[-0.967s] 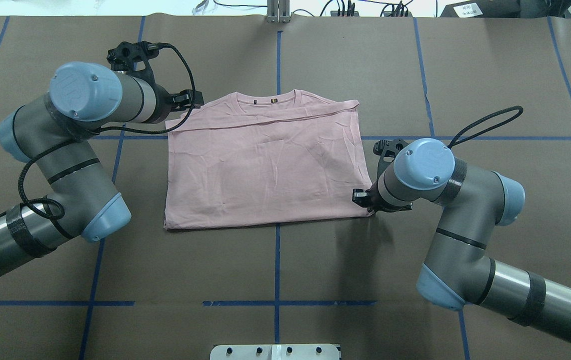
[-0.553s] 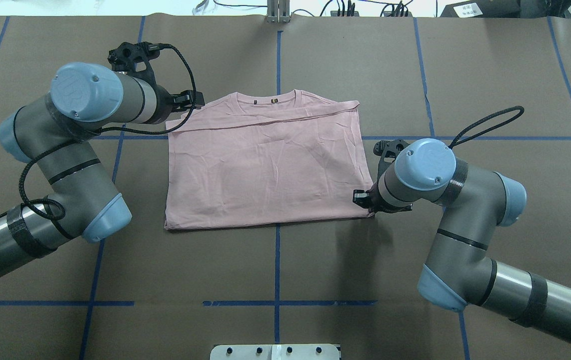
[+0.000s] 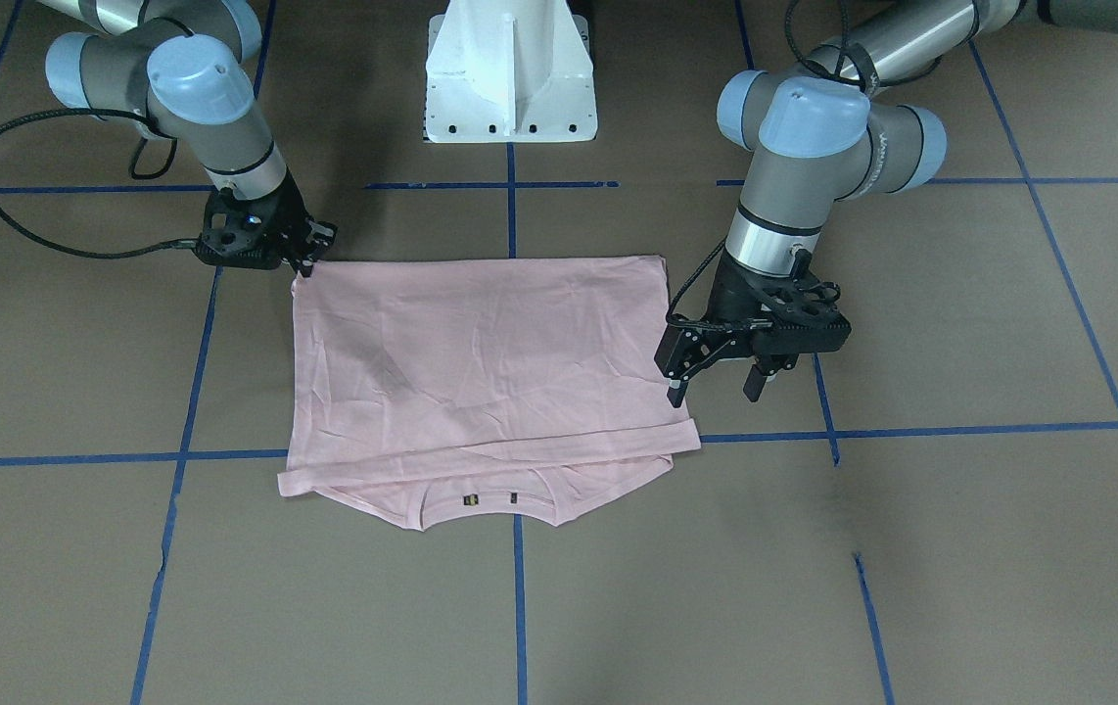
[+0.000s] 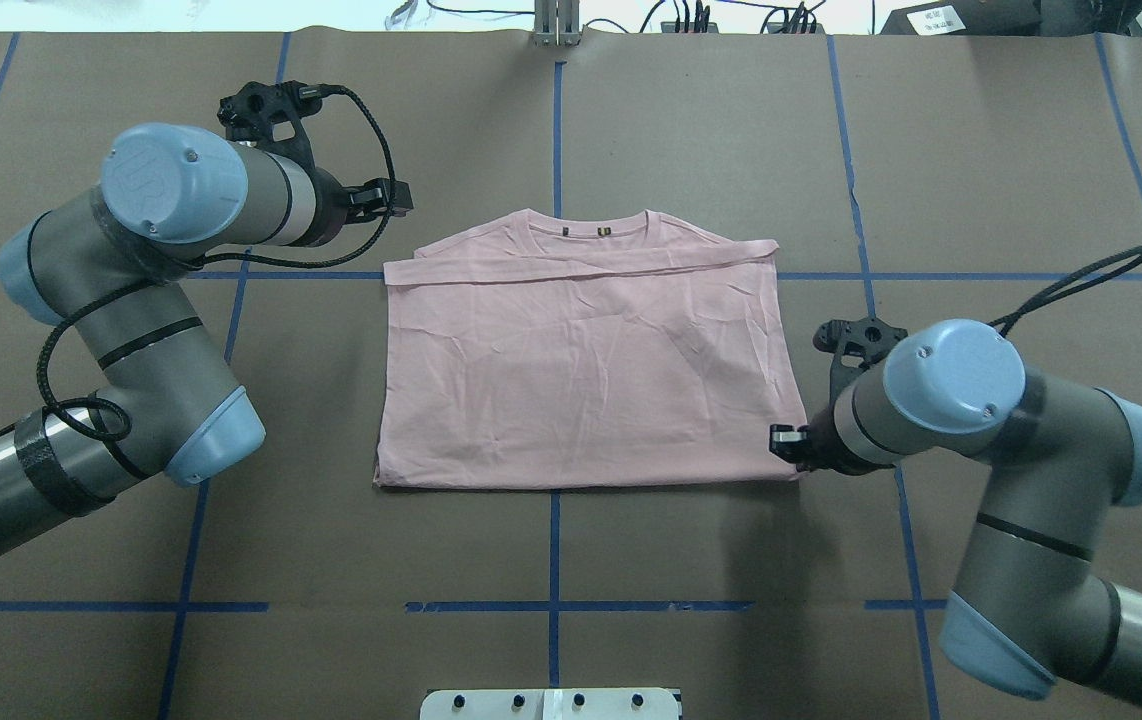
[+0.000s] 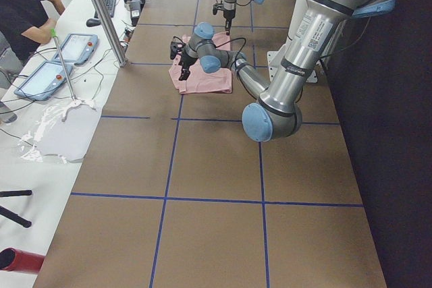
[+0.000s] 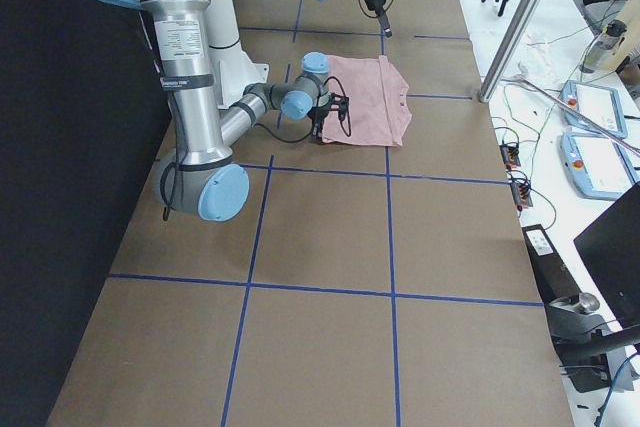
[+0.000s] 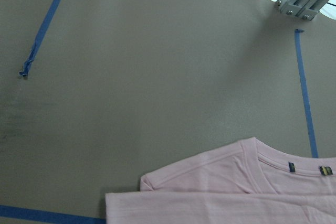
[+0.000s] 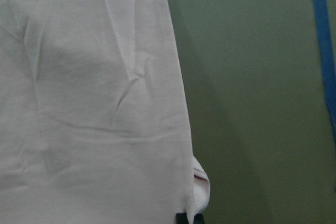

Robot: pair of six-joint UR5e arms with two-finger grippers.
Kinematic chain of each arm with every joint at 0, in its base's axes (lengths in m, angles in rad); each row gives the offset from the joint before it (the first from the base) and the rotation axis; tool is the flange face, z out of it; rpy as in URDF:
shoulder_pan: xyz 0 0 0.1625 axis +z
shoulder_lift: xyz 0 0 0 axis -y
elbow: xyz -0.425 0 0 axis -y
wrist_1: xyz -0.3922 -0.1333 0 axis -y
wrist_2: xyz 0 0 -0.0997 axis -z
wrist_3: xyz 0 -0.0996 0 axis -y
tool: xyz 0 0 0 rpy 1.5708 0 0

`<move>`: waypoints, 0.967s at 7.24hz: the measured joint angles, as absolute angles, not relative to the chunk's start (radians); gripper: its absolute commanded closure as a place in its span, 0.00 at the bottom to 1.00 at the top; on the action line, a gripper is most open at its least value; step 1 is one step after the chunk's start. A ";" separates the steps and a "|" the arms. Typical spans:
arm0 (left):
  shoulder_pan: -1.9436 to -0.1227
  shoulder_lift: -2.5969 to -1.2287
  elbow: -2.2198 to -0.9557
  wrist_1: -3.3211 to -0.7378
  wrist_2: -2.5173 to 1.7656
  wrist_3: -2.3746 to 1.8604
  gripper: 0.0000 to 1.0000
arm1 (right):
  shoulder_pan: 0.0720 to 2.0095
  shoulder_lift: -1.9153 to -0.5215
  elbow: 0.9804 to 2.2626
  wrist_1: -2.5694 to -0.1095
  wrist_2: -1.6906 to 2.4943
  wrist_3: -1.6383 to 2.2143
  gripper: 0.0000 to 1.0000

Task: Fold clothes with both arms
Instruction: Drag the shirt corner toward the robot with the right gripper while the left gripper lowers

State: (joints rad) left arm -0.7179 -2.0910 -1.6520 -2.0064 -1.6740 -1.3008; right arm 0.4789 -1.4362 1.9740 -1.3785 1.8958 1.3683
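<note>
Pink T-shirt [image 4: 581,370] lies folded flat on the table [image 4: 731,120]. The right arm [image 3: 216,127] has its jaws clamped on one corner. The left arm [image 3: 794,176] has its jaws apart, near the T-shirt, not touching.

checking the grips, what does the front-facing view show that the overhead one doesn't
Only front-facing: the left gripper with fingers plainly spread, beside the T-shirt, holding nothing. Only overhead: the metal post and cables at the far edge of the table. Both: the folded pink T-shirt, collar away from the robot, and the right gripper shut on its near corner.
</note>
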 measured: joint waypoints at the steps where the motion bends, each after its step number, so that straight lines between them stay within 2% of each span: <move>1: -0.718 -2.090 -1.660 -2.006 -1.672 -1.301 0.00 | 0.430 -1.512 2.048 -1.385 1.909 1.411 1.00; 3: -0.718 -2.089 -1.670 -2.005 -1.671 -1.300 0.00 | 0.272 -1.603 2.156 -1.389 1.916 1.585 1.00; 4: -0.718 -2.089 -1.671 -2.005 -1.670 -1.300 0.00 | 0.194 -1.616 2.182 -1.390 1.915 1.667 0.11; 5: -0.718 -2.090 -1.672 -2.006 -1.670 -1.299 0.00 | 0.136 -1.621 2.199 -1.390 1.915 1.721 0.00; 7: -0.694 -2.089 -1.677 -1.998 -1.675 -1.315 0.00 | 0.112 -1.614 2.234 -1.385 1.914 1.794 0.00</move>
